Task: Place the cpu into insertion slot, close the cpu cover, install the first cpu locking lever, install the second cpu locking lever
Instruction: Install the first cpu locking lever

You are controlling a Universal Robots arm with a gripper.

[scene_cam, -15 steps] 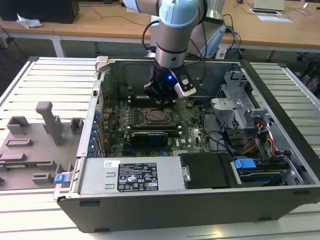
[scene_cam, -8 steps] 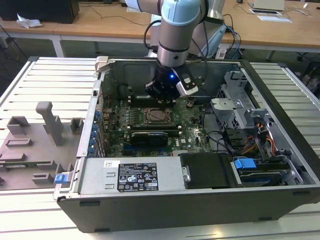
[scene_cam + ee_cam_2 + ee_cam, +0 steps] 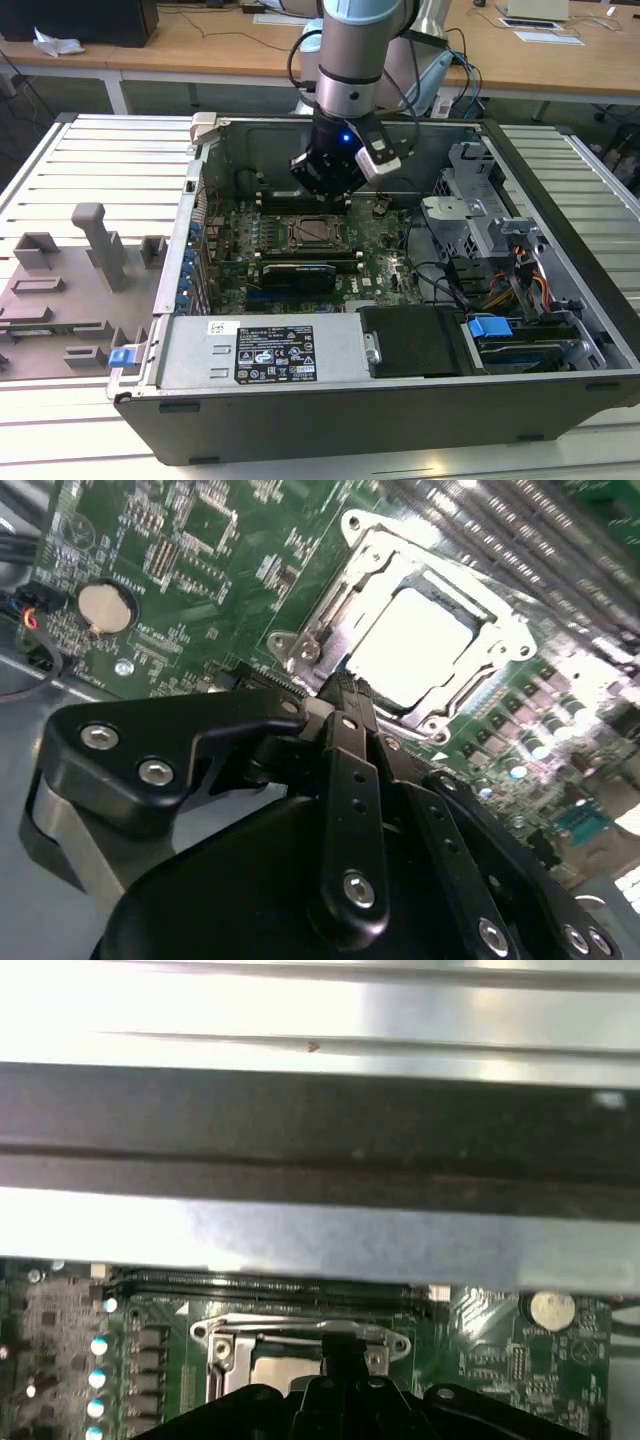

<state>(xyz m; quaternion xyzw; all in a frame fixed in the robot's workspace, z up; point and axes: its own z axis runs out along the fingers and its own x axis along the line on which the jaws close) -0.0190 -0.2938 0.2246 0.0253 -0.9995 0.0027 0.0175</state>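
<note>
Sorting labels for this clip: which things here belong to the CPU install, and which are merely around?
Job:
- cpu, seated in the insertion slot
- cpu cover, down around it
- gripper, at the socket's edge

Just around:
- coin battery
- power supply
- grey fixture blocks
- blue drive latch

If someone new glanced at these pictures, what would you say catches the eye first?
Probably the arm's black hand, reaching down into the open computer case and hanging over the green motherboard. Next comes the cpu, its bright silver top showing through the window of the cpu cover in the second wrist view, just beyond the hand.
</note>
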